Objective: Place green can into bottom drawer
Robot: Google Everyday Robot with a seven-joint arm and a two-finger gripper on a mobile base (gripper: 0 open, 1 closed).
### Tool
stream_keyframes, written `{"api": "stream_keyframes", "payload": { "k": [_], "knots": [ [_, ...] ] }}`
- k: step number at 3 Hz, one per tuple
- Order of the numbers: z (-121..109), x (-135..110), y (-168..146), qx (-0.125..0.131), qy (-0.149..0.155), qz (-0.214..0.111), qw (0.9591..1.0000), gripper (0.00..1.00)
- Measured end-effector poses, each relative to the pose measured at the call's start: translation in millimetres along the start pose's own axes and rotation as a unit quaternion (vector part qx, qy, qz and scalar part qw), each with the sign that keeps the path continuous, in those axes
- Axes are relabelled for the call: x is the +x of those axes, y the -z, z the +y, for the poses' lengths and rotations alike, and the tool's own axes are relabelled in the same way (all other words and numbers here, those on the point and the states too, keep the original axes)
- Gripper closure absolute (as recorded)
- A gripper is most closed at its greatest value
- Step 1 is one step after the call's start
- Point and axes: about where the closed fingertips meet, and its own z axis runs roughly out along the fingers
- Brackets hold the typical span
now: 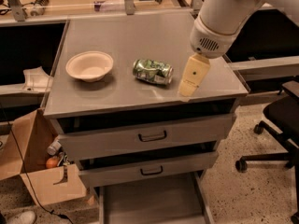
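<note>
Task barely begun, by the look of it: green can (153, 72) lies on its side on the cabinet top (140, 31), roughly mid-width and toward the near edge, w/ the cream bowl (89, 65) to its left and well apart. Bottom drawer (149, 202) is pulled out at the near foot of the cabinet, grey floor showing and nothing seen in it, so opening looks done. The 2 upper drawers (145, 138) above it sit slightly proud, not fully flush. Left to do, as I judge: grasp the can, lift it, carry it down past the front edge, and release over the drawer floor. None of that is done yet. Gripper (188, 87) hangs from the big white arm (219, 17) over the right near part of the top, just right of the can, tip angled down and left toward it. Near it but apart; no contact I can make out. Jaw state: can't tell. It's seen as one cream slab, so how wide it stands isn't readable. The can isn't in it, and nothing else shows in its grip. Other bits: cardboard box (32, 171) on the floor at left, office chair (280, 120) at right.
</note>
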Motion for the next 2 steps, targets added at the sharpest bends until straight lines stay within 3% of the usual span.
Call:
{"api": "stream_keyframes", "payload": {
  "k": [1,2],
  "knots": [
    [-2.6,-41.3,-7.2,-0.015,0.002,-0.015,0.9998,0.0],
    [-2.5,-43.0,-7.5,-0.016,0.003,-0.015,0.9998,0.0]
  ]
}}
